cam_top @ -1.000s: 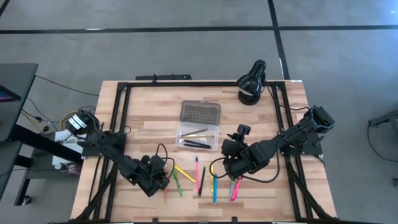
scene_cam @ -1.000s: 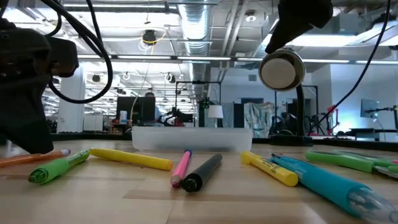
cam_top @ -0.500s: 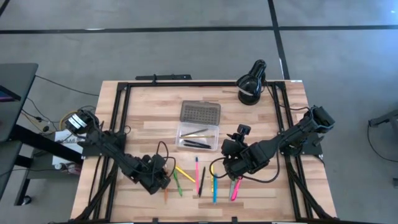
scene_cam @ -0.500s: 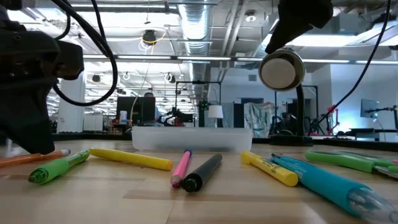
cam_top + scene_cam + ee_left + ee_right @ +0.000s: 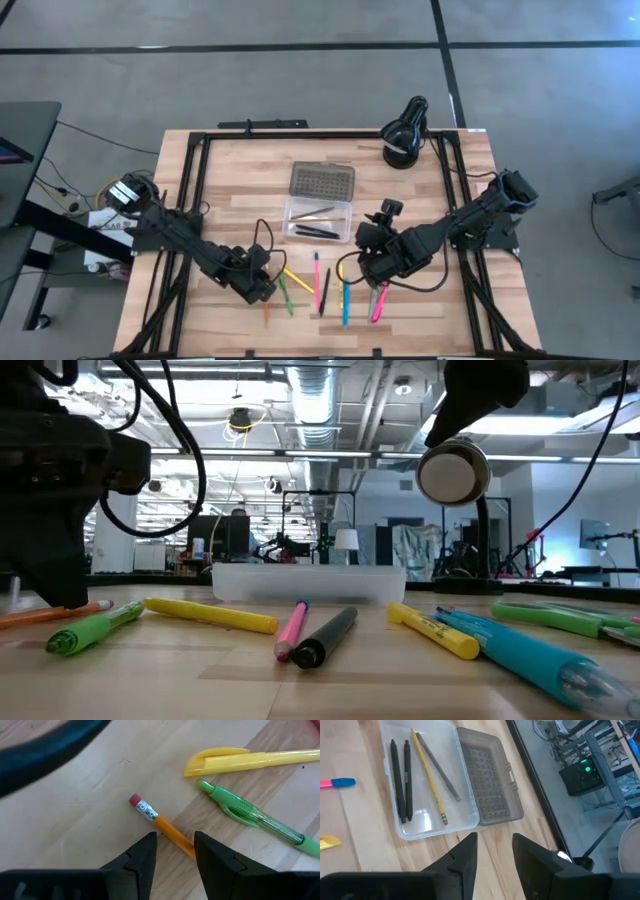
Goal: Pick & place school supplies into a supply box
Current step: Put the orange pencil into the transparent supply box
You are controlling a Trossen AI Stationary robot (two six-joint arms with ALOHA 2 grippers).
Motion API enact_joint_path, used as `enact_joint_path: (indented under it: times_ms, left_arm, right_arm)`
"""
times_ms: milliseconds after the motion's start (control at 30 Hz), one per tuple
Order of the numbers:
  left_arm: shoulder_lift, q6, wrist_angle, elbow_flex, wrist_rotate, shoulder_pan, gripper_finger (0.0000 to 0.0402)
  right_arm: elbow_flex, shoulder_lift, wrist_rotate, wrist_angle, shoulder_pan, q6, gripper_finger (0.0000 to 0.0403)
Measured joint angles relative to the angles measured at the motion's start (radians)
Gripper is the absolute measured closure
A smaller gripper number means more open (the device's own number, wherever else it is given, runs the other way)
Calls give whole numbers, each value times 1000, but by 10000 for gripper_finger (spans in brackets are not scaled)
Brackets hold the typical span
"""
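Note:
The supply box (image 5: pixel 319 218) lies open mid-table with its dotted grey lid (image 5: pixel 487 775) folded back. It holds two black pens, a yellow pencil and a grey one. More school supplies lie along the near edge. Among them are an orange pencil (image 5: pixel 162 825), a green pen (image 5: pixel 250 815), a yellow highlighter (image 5: pixel 250 761), a pink pen (image 5: pixel 317 278) and a blue marker (image 5: pixel 345 300). My left gripper (image 5: pixel 175 849) is open and low, its fingers standing on either side of the orange pencil's shaft. My right gripper (image 5: pixel 492 855) hovers open above the table, near the box.
A black round lamp (image 5: pixel 404 132) stands at the far right corner. A black frame (image 5: pixel 200 150) runs around the table's edges. Bare wood lies between the box and the row of pens, and also left of the box.
My left gripper has tilted a little, its fingers hardly moving. It has stayed low and open over the orange pencil.

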Motion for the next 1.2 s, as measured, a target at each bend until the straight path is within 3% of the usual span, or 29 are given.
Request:
enact_joint_path:
  times_ms: [500,1200]
  left_arm:
    - [7,64,-217,83,45,56,272]
    - [2,1,-225,87,200,40,272]
  right_arm:
    - [0,0,-10,3,-26,0,285]
    - [0,0,-13,3,-24,-1,285]
